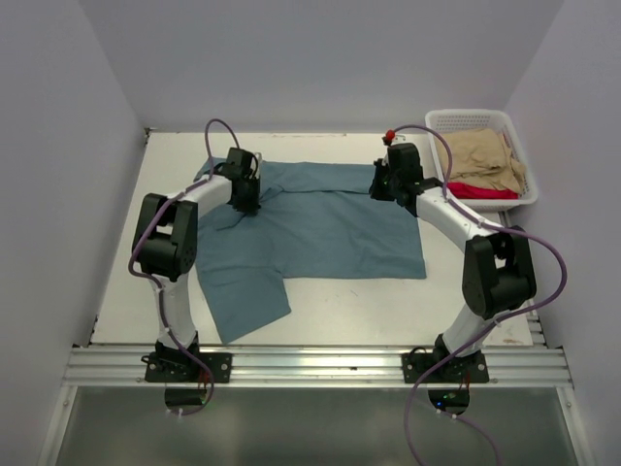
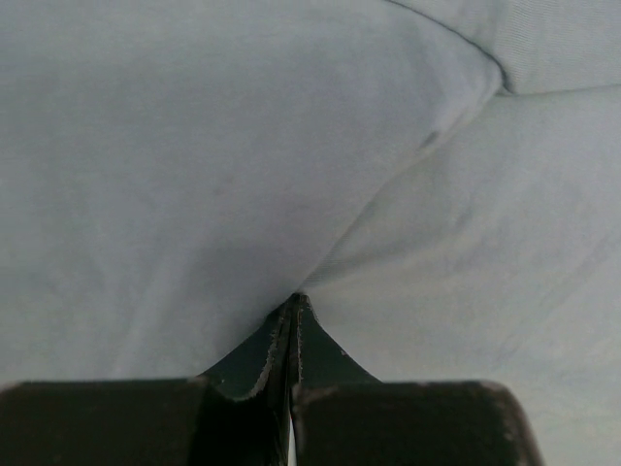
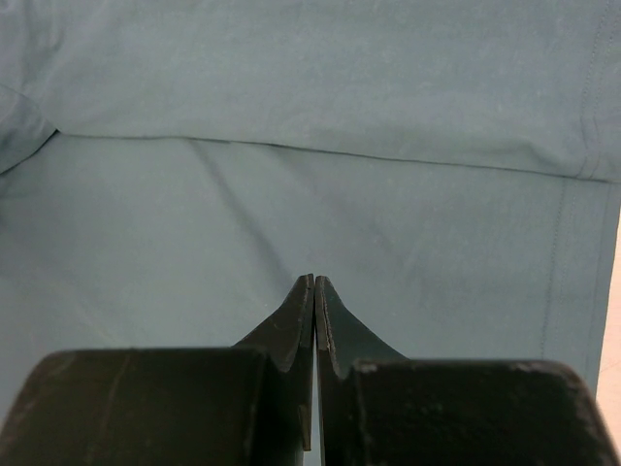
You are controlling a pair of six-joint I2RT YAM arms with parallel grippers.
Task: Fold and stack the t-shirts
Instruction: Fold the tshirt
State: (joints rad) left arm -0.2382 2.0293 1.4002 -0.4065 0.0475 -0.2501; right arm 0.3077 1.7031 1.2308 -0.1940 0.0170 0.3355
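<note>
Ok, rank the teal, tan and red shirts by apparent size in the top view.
1. Teal t-shirt, spread out.
2. Tan shirt, bunched in the basket.
3. Red shirt: only a strip shows, true size unsure.

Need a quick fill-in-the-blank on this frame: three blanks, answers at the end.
1. The teal t-shirt lies spread out on the ____.
2. In the white basket, the ____ t-shirt lies on top of the red t-shirt.
3. The left gripper and the right gripper are both over the teal cloth with their jaws ____.

Answers: table; tan; shut
</note>
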